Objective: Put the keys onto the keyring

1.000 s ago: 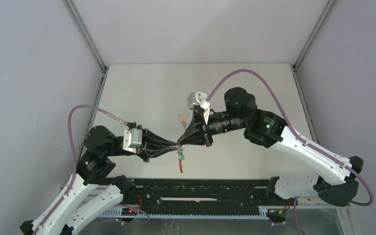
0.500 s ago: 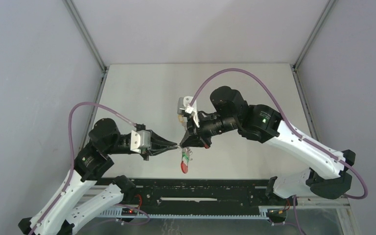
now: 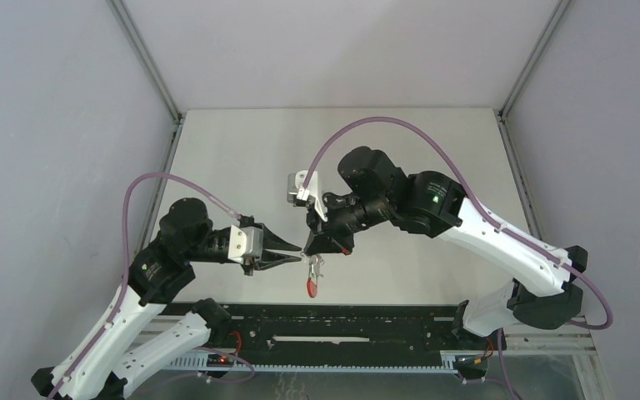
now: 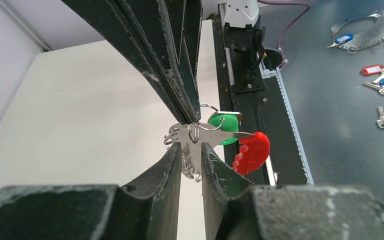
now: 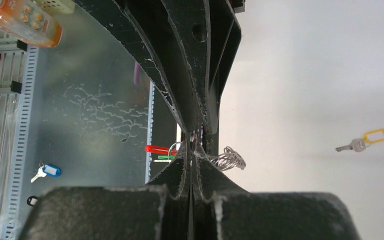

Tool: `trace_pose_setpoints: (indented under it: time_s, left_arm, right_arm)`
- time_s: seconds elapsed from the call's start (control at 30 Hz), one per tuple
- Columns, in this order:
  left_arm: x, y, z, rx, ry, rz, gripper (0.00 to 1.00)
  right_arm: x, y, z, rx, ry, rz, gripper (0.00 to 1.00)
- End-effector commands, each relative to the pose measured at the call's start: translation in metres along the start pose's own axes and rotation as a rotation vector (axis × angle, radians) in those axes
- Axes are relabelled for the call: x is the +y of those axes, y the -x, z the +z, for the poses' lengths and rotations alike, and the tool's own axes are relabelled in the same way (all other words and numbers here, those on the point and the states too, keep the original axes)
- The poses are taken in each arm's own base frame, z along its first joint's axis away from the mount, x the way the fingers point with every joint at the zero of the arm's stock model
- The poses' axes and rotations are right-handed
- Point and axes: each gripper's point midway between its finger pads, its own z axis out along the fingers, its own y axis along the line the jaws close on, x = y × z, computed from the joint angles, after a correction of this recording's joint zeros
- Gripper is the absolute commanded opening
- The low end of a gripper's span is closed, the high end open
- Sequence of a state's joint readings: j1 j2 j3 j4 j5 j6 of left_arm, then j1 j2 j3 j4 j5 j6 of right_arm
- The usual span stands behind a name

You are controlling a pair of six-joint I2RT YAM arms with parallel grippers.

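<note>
Currently you are holding the keyring (image 3: 312, 273) up off the table (image 3: 242, 167), just in front of the arm bases, with the right pincer (image 3: 317, 247) clamped tight on its top. The green key (image 4: 225, 129) is dangling from it by a small ring, so that one looks done. The yellow key (image 5: 362, 142) is lying flat on the table, well apart.

The left pincer (image 4: 191, 154) is sitting at a narrow gap around a silver part of the keyring, tip to tip with the right one. Whether it is actually pinching, these views are not showing.

This looks like a handover. To do it well, you are wanting the left pincer squarely on the flat metal and closed firmly before the right lets go. It should also be clear of the wire loops (image 5: 230, 160), so one is free for the yellow key.

The keyring is hanging with its long axis downward, red end (image 4: 252, 150) lowest, toward the bases in the top view. The yellow key's blade is pointing left in the right wrist view, its head right.
</note>
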State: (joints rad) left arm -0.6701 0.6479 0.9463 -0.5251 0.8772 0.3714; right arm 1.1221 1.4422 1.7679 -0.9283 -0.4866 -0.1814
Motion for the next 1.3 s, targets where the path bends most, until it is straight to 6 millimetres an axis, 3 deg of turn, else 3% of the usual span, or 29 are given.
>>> trace_pose_setpoints:
  time_s: [0.0, 0.37, 0.57, 0.7, 0.8, 0.97, 1.2, 1.27]
  left_arm:
    - [-0.004, 0.023, -0.004, -0.040, -0.024, 0.068, 0.25]
    - [-0.006, 0.021, -0.004, -0.034, -0.033, 0.075, 0.21]
    - [-0.008, 0.013, -0.005, -0.011, -0.044, 0.097, 0.02]
    - [-0.009, 0.007, -0.006, 0.008, -0.045, 0.103, 0.00]
    - [-0.009, 0.009, -0.006, 0.006, -0.046, 0.107, 0.00]
    - [0.000, 0.020, -0.004, -0.041, 0.013, 0.066, 0.00]
    - [0.021, 0.051, -0.006, -0.217, 0.170, -0.050, 0.00]
    - [0.025, 0.057, -0.007, -0.254, 0.194, -0.053, 0.00]
  right_arm:
    - [0.005, 0.013, -0.007, -0.020, 0.000, -0.044, 0.00]
    - [0.006, 0.015, 0.005, 0.010, 0.029, -0.041, 0.00]
    - [0.007, 0.016, 0.008, 0.018, 0.042, -0.043, 0.00]
    - [0.007, 0.019, 0.007, 0.011, 0.037, -0.041, 0.00]
    - [0.008, 0.028, -0.001, -0.037, 0.026, -0.023, 0.10]
    - [-0.003, 0.044, -0.028, -0.221, -0.055, 0.038, 0.39]
    - [-0.024, 0.033, -0.058, -0.426, -0.166, 0.215, 0.53]
    - [-0.018, 0.033, -0.064, -0.484, -0.140, 0.261, 0.53]
